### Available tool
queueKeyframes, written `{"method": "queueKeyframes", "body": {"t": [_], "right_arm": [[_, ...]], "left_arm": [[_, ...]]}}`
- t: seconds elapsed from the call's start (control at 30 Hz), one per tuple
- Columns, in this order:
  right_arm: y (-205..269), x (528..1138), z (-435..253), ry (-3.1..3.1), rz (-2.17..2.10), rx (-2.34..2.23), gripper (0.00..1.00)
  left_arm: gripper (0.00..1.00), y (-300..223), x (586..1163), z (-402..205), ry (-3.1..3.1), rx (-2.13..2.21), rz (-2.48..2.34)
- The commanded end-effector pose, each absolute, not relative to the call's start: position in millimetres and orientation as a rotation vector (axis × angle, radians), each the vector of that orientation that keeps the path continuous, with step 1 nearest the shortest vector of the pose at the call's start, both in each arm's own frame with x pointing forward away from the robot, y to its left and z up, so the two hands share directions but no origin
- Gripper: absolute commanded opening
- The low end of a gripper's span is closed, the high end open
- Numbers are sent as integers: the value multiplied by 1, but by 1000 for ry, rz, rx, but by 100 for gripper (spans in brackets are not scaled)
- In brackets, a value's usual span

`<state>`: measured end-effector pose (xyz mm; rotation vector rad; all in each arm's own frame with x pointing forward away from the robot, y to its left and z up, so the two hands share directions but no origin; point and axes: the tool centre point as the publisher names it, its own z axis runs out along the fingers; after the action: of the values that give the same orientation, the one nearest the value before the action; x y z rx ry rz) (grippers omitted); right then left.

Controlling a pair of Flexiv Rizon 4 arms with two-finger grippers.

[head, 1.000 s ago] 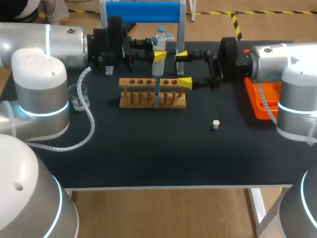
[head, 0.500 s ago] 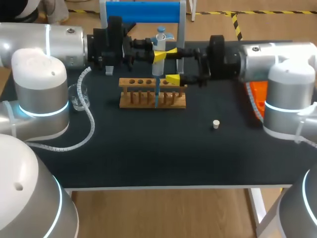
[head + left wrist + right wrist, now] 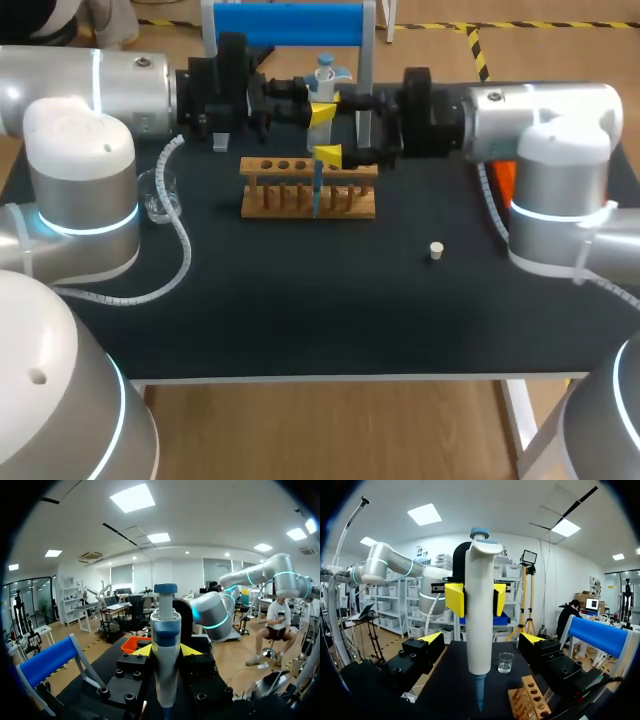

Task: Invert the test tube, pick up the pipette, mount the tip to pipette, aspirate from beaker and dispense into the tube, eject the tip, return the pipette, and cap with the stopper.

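Robot body, seen from above and from both wrists. The left arm (image 3: 80,170) and the right arm (image 3: 548,130) are built of rounded silver-grey and white links, each joint marked by a thin glowing cyan ring. A white spiral-wrapped cable (image 3: 178,235) loops along the left arm, and a second cable (image 3: 493,210) of the same kind runs beside the right arm. Both wrists end in black cylindrical flanges. The left gripper (image 3: 166,651) and the right gripper (image 3: 481,640) have black, blocky finger carriers studded with socket-head screws (image 3: 125,698). Each finger ends in a bright yellow wedge-shaped tip (image 3: 534,639).
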<state>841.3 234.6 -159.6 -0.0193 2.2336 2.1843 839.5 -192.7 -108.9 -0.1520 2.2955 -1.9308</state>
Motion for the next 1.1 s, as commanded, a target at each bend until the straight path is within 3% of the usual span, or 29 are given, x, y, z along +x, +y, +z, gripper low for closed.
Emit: {"method": "queueKeyframes", "body": {"t": [0.03,0.13,0.17,0.2,0.3,0.43,0.63,0.93,1.0,1.1], "right_arm": [[238,842,-160,2228,2190,-21,100],[239,841,-161,2226,2194,-21,100],[239,841,-161,2225,2196,-19,82],[239,841,-162,2223,2199,-19,73],[239,840,-161,2216,2208,-15,56],[239,838,-158,2204,2221,-15,42],[238,837,-156,2197,2230,-21,35],[240,836,-155,2196,2236,-23,41],[241,835,-154,2195,2239,-27,29],[242,836,-154,2195,2239,-27,28]], "left_arm": [[0,-194,839,-109,2290,-154,-1932],[0,-194,839,-109,2290,-154,-1932],[0,-194,839,-109,2290,-154,-1932],[0,-194,839,-109,2290,-154,-1932],[0,-194,839,-109,2290,-154,-1932],[0,-194,839,-109,2290,-154,-1932],[0,-194,839,-109,2290,-154,-1932],[0,-194,839,-109,2290,-154,-1932],[0,-194,839,-109,2290,-154,-1932],[0,-194,839,-109,2290,-154,-1932]]}}
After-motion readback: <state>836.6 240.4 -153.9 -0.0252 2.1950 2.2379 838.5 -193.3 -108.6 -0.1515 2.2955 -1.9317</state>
